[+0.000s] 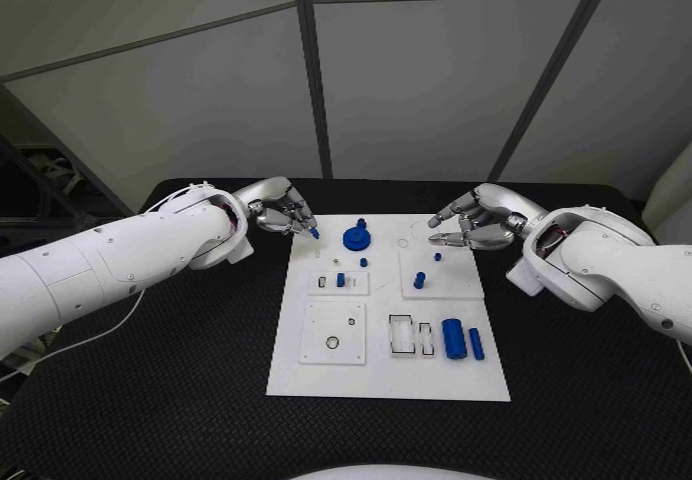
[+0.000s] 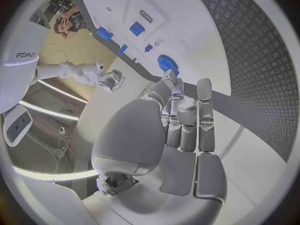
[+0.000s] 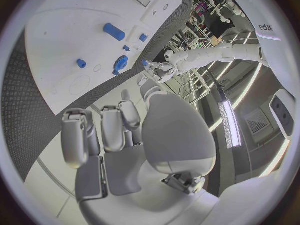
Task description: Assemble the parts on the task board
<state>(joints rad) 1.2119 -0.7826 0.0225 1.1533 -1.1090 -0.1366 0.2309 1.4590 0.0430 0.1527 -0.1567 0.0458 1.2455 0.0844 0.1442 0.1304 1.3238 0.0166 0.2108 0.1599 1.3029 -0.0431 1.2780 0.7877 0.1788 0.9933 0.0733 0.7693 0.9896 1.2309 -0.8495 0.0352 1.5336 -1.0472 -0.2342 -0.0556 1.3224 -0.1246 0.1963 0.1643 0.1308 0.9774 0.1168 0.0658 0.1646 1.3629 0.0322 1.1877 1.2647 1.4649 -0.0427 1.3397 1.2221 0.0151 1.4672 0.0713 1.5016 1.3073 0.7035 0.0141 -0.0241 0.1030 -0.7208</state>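
Several blue parts on task board; left hand pinching small blue part; right hand released, holding nothing.

The counter is black, and up close shows a raised diamond tread pattern. On it lies the white task board, carrying blue parts, among them a blue gear. Each robot hand is silver on a white arm.

One white task board lies on the tabletop. On it are one blue gear-like round part, two blue cylinders lying side by side, and several smaller blue pegs. Two robot arms reach in, one from each side.
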